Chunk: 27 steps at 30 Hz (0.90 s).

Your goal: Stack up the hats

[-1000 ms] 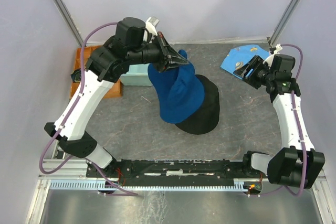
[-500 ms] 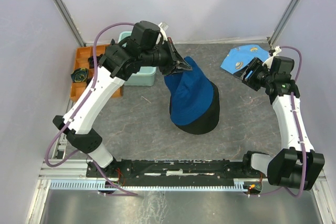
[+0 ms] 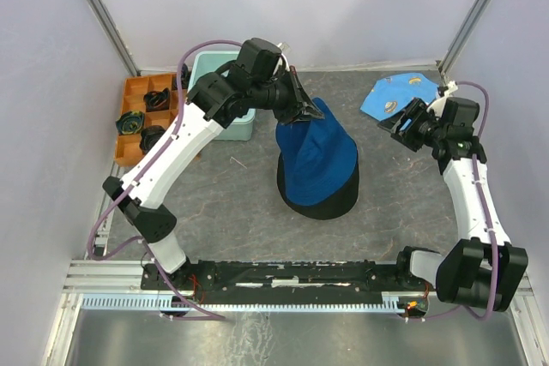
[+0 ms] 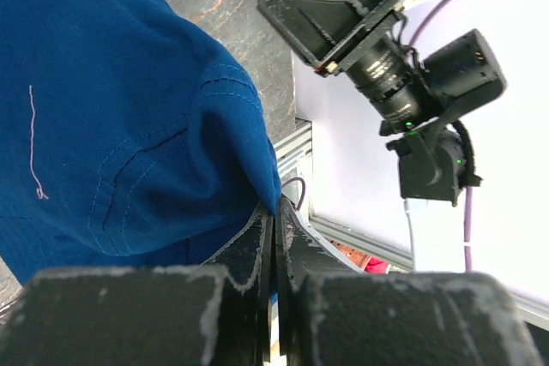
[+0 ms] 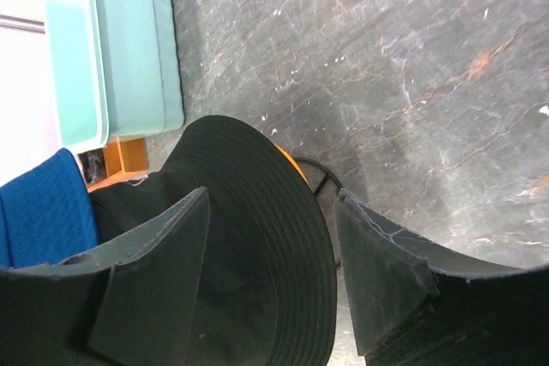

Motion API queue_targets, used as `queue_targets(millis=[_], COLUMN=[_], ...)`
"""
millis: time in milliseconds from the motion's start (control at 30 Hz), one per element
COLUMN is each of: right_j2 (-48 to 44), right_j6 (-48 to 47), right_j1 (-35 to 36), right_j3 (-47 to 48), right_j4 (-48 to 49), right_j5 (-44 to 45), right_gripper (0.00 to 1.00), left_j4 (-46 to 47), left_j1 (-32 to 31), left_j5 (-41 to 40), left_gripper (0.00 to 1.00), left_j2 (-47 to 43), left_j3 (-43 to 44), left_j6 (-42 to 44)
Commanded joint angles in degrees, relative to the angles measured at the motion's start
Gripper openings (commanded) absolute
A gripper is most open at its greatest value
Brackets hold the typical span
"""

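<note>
While the left arm (image 3: 167, 156) is arching up from its base at the near left corner and bending across toward the middle of the counter (image 3: 223, 212), its wrist is pointing down and to the right. The left fingers (image 4: 255, 244) are pressing together on a fold at the peak of the blue hat (image 3: 319, 150), with no gap showing between them in the left wrist view. Pinched there, the blue hat is hanging as a cone: its narrow end is pointing up and toward the far side, its wide opening is facing down and toward the near edge, and its long axis is running far to near with a slight lean to the left at the top. The lower part of the blue hat is draping over the black hat (image 3: 330, 208), which is lying near the middle of the counter and showing in the top view only as a dark crescent around the blue hat's near side. The right arm (image 3: 470, 199) is rising along the right side with its forearm angling toward the far right corner, and the right fingers (image 5: 159, 272) are spread wide apart and holding nothing, hovering close to the light-blue cloth (image 3: 396, 92) and aiming left toward the hats. Beyond the left arm, the mint-green tub (image 3: 240, 129) and the orange tray (image 3: 130, 90) are sitting at the far left.
</note>
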Motion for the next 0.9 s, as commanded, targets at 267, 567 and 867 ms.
queue_targets(millis=[267,567,867], right_j2=[-3.69,-6.82,-12.22], right_j6=[27.75,37.91,40.25], right_j1=[-3.77,-3.99,-3.92], right_j3=[-17.31,-24.93,-32.66], right_j4=[35.86,47.53,48.12], right_j5=[-17.43,-20.62,-23.75], right_gripper=[0.68,0.68,0.67], left_j4=[5.54,7.07,8.68], left_j1=[-2.66,-3.38,-4.06], left_j5=[2.49,2.91,2.72], left_gripper=[0.03,0.03,0.03], left_j2=[3.85,4.62,5.64], left_j3=[2.31,0.14,-1.48], left_j6=[1.95,2.74,3.30])
